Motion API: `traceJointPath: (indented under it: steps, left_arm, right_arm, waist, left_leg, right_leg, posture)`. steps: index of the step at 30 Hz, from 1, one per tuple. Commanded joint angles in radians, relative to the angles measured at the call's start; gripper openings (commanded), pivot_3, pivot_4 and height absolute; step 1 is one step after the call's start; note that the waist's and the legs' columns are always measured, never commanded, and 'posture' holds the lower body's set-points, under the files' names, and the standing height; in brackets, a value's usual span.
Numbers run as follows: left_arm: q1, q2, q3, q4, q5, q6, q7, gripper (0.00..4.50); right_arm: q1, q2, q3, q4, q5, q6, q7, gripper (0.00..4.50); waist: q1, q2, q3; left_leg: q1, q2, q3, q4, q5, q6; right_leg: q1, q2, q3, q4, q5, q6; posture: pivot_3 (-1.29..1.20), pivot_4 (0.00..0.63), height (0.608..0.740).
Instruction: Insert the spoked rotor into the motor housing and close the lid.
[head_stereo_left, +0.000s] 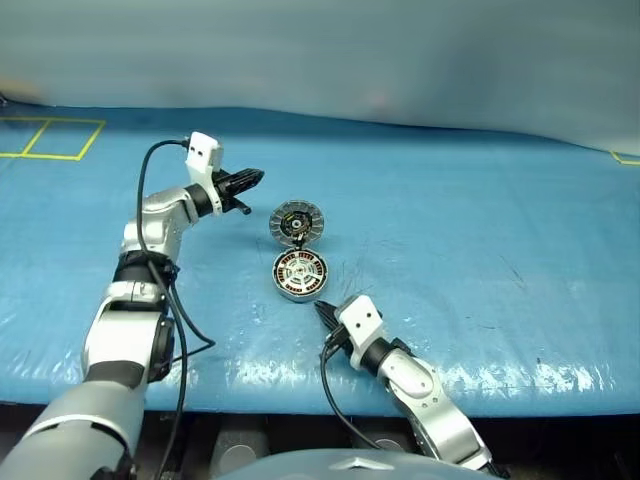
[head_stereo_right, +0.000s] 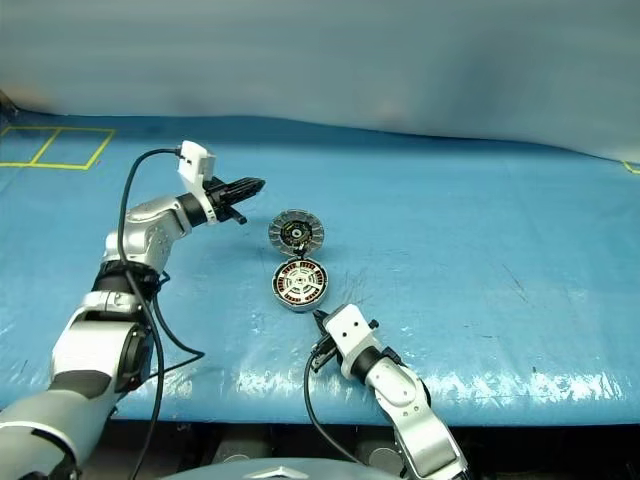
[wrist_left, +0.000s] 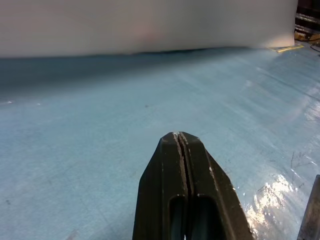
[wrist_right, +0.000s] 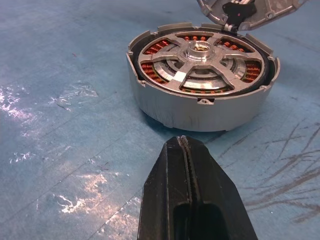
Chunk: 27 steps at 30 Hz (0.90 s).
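Note:
The motor housing lies flat on the blue mat, and the spoked rotor sits inside it with copper windings showing between the spokes. The lid stands tilted up at the housing's far edge, its ribbed face with the dark centre turned toward me. My right gripper is shut and empty, just in front of the housing and pointing at it. My left gripper is shut and empty, raised above the mat to the left of the lid and apart from it.
Blue mat covers the table, with scuff marks right of the housing. Yellow tape squares lie at the far left and a yellow mark at the far right. The table's front edge runs close below my right arm.

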Motion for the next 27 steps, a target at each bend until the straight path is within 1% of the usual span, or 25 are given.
traceJointPath:
  steps: [1, 5, 9, 15, 21, 25, 27]
  left_arm:
    - [-0.100, -0.017, -0.018, 0.107, 0.026, 0.048, -0.092, 0.04]
    - [-0.158, -0.046, -0.090, 0.161, 0.072, 0.071, -0.298, 0.04]
    - [-0.197, -0.067, -0.131, 0.183, 0.099, 0.127, -0.453, 0.04]
    - [-0.190, -0.065, -0.235, 0.153, 0.176, 0.145, -0.646, 0.04]
    - [-0.150, -0.074, -0.262, 0.099, 0.195, 0.162, -0.683, 0.04]
    - [-0.091, -0.081, -0.265, 0.039, 0.201, 0.145, -0.661, 0.04]
    - [-0.048, -0.088, -0.257, 0.001, 0.213, 0.082, -0.595, 0.04]
  right_arm:
    - [0.005, 0.015, -0.001, -0.017, 0.001, -0.034, -0.009, 0.00]
    - [0.017, 0.021, -0.004, -0.021, -0.004, -0.032, -0.022, 0.00]
    - [0.025, 0.026, -0.003, -0.029, -0.024, -0.028, -0.046, 0.00]
    - [0.035, 0.041, -0.012, -0.033, -0.040, -0.009, -0.075, 0.00]
    - [0.029, 0.045, -0.021, -0.028, -0.042, 0.006, -0.085, 0.00]
    - [0.023, 0.054, -0.028, -0.023, -0.038, 0.015, -0.095, 0.00]
    - [0.021, 0.060, -0.036, -0.023, -0.035, 0.018, -0.101, 0.00]
  waist:
    - [-0.002, -0.001, 0.001]
    - [-0.003, -0.001, 0.001]
    - [-0.006, -0.001, 0.001]
    - [-0.015, -0.001, 0.001]
    - [-0.017, -0.001, 0.001]
    - [-0.017, -0.001, 0.001]
    - [-0.017, -0.001, 0.001]
  left_leg:
    - [0.000, 0.000, 0.000, 0.000, 0.000, 0.000]
    - [-0.001, 0.000, -0.001, 0.000, 0.000, 0.000]
    - [-0.002, 0.000, -0.001, 0.000, 0.000, 0.000]
    - [-0.002, 0.000, -0.001, 0.000, 0.000, 0.000]
    - [-0.003, 0.000, -0.001, 0.001, 0.000, 0.000]
    - [-0.002, 0.000, -0.001, 0.001, 0.000, 0.000]
    - [-0.003, 0.000, -0.001, 0.001, 0.000, 0.000]
  right_leg:
    - [0.000, 0.000, 0.000, 0.000, 0.000, 0.000]
    - [-0.001, 0.000, 0.000, 0.001, 0.000, 0.000]
    - [-0.002, 0.000, 0.000, 0.001, 0.000, 0.000]
    - [-0.002, 0.000, 0.000, 0.002, 0.000, 0.000]
    - [-0.002, 0.001, 0.000, 0.002, 0.000, 0.000]
    - [-0.002, 0.001, 0.000, 0.003, 0.000, -0.001]
    - [-0.002, 0.001, 0.000, 0.003, 0.000, -0.001]
  posture:
    - [0.00, 0.150, 0.740]
    - [0.00, 0.150, 0.740]
    - [0.00, 0.150, 0.740]
    - [0.00, 0.150, 0.740]
    - [0.00, 0.150, 0.740]
    - [0.00, 0.150, 0.740]
    - [0.00, 0.150, 0.740]
